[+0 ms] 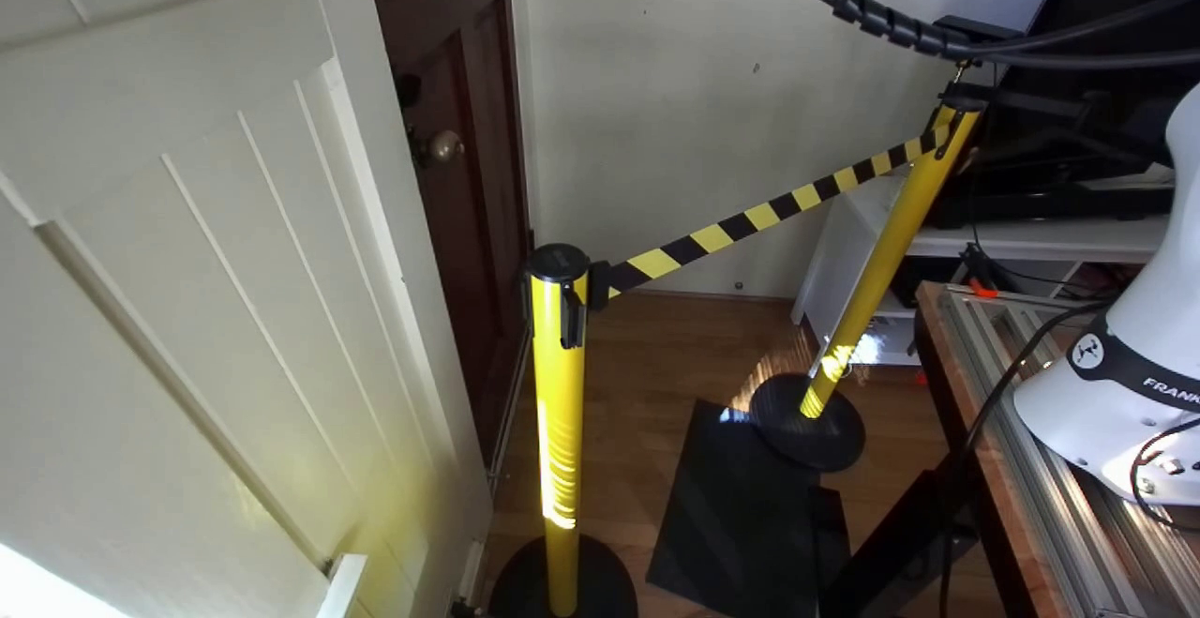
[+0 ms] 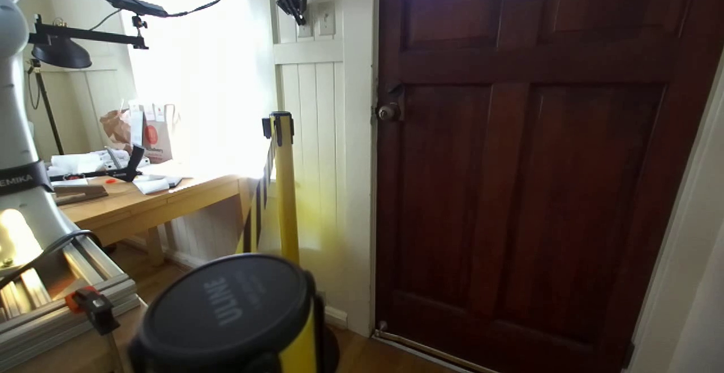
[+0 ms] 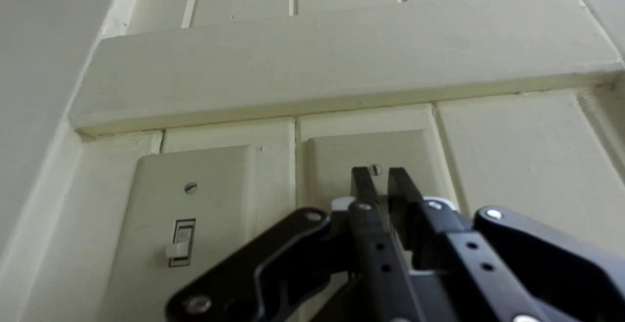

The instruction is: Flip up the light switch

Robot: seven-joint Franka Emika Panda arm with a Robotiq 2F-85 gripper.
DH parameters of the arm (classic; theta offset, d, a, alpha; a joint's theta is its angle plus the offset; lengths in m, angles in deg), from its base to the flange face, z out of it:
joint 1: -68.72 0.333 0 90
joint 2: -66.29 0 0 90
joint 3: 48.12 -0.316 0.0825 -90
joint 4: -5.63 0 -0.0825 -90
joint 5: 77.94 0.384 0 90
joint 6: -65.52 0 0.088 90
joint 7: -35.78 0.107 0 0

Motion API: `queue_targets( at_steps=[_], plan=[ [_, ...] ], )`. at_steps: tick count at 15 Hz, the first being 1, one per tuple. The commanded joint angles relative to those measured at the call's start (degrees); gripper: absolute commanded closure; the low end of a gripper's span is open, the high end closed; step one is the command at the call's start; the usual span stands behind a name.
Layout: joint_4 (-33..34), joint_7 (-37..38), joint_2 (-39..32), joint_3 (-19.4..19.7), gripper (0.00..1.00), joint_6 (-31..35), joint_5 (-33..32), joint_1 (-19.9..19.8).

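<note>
Two cream switch plates sit side by side on the panelled wall. The wrist view appears upside down. There, the left plate (image 3: pixel 215 204) shows its white toggle (image 3: pixel 178 250) at the lower end of its slot in the picture. The right plate (image 3: pixel 342 156) shows one screw; its toggle is hidden behind my fingers. My gripper (image 3: pixel 380 173) is in front of the right plate, its black fingers a narrow gap apart, with nothing clearly held. Contact cannot be told. In an exterior view my gripper (image 2: pixel 300 19) partly covers one plate (image 2: pixel 304 30), beside the uncovered plate (image 2: pixel 326 19).
A flat wall rail (image 3: pixel 342 63) runs beside the plates. A brown door (image 2: pixel 526 192) stands near them. Yellow posts (image 2: pixel 287 192) with a striped belt (image 1: pixel 778 210) stand on the floor. A desk (image 2: pixel 198 189) stands by the bright window. The arm base (image 1: pixel 1106 421) is on a table.
</note>
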Motion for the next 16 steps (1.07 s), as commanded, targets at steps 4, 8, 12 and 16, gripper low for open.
queue_targets(
  at_steps=[4,8,12,16],
  plan=[
    [3.1,1.2,-1.8,0.7,0.98,0.0,-0.9,0.7],
    [4.5,0.6,-1.1,0.5,0.98,-0.6,-0.9,0.7],
    [4.9,0.5,-0.3,0.5,0.98,-0.7,-0.9,0.9],
    [4.7,0.4,0.2,0.4,0.98,-0.2,-1.0,0.9]
  ],
)
